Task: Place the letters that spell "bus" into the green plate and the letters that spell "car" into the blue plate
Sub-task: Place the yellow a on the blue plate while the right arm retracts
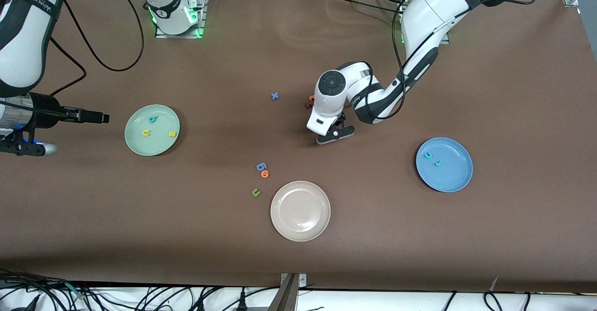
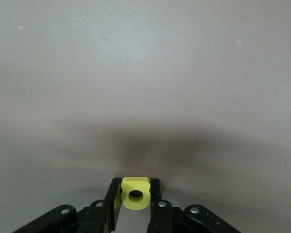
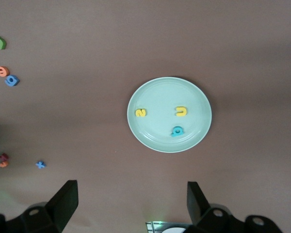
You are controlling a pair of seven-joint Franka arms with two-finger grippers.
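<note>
The left arm reaches from its base down to the middle of the counter [image 1: 513,92], wrist bent so the left tool [image 1: 335,134] points straight down at the surface. Its fingers [image 2: 155,194] are drawn in on a yellow "a" [image 2: 135,193], one on each side, low at the counter.

The right arm waits raised at its own end; the right tool [image 3: 131,199] stands wide apart over the green plate [image 1: 135,148], gripping nothing.

In the green plate lie the teal "b" [image 1: 153,119], yellow "u" [image 1: 147,133] and yellow "s" [image 1: 172,134]. The blue plate [image 1: 454,180], toward the left arm's end, carries the teal "c" [image 1: 427,155] and teal "r" [image 1: 438,163].
</note>
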